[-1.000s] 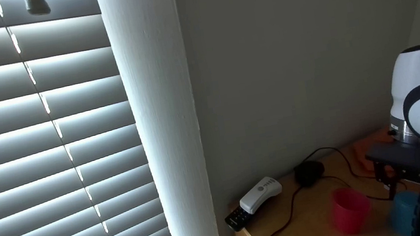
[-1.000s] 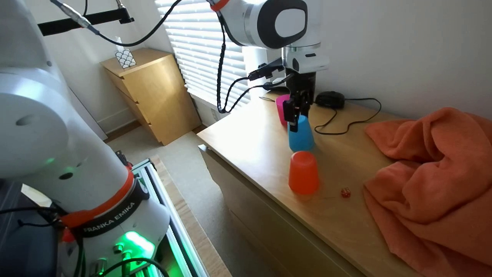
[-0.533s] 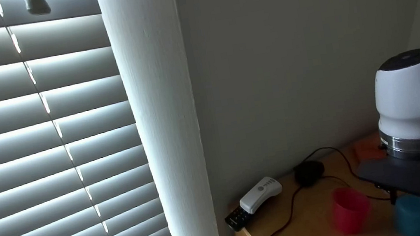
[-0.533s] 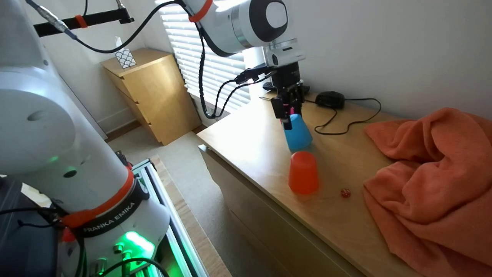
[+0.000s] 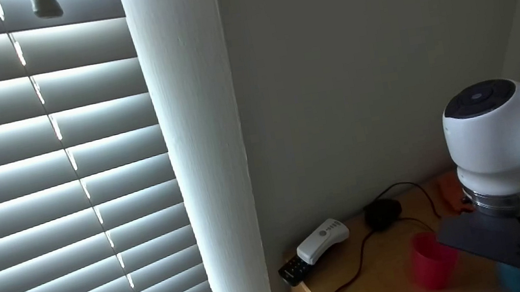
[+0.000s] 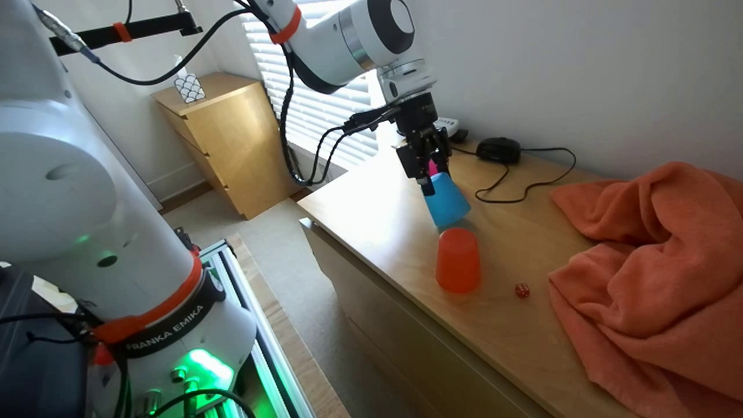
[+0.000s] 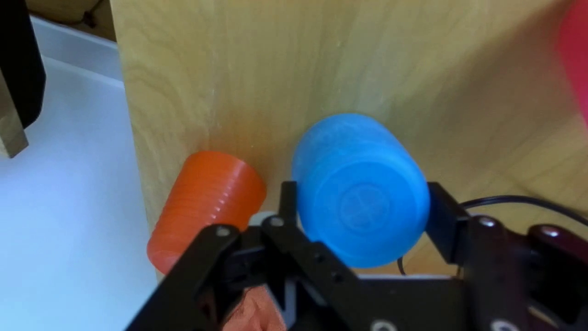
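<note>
The upside-down blue cup [image 6: 448, 203], straight a second ago, now tilts with the gripper [image 7: 363, 204], whose jaws hold it by both sides, on or just above the dresser top [image 6: 377, 203] between the orange-red cup [image 6: 458, 261] and pink cup [image 5: 432, 263], so the grip seems secure.

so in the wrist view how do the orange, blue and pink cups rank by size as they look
Largest to smallest:
1. Blue cup (perhaps enlarged by nearness)
2. Orange cup
3. Pink cup, visible part only; the frame cuts off the rest
</note>
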`<control>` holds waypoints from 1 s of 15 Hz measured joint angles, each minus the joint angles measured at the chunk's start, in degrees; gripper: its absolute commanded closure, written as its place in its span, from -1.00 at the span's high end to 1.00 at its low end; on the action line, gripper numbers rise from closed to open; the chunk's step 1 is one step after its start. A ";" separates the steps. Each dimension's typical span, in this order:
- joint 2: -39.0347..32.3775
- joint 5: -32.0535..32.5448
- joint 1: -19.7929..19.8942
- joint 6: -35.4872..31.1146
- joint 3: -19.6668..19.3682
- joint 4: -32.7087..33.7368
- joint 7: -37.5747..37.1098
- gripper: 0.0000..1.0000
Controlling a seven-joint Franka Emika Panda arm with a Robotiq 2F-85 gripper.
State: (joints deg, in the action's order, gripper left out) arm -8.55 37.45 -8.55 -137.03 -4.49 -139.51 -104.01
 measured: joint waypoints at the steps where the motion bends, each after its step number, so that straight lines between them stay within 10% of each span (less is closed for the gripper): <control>1: -0.03 1.41 -0.09 1.07 0.56 0.09 -1.54 -0.15; 8: -2.13 6.57 -0.09 4.82 2.70 1.38 -6.94 -0.15; 9: -2.54 7.11 -0.09 5.15 2.81 1.80 -7.32 -0.03; 10: -2.85 7.43 -0.09 5.50 2.92 2.15 -7.42 0.62; 11: -3.15 7.63 -0.09 5.84 3.00 2.55 -7.45 0.85; 13: -3.79 7.67 -0.05 5.96 3.15 3.03 -7.45 0.95; 14: -4.17 7.67 -0.03 5.95 3.21 3.15 -7.45 0.67; 15: -4.54 7.67 -0.03 5.95 3.27 3.23 -7.45 1.00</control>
State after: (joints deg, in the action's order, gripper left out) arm -13.09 45.12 -8.58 -131.08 -1.22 -136.28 -111.47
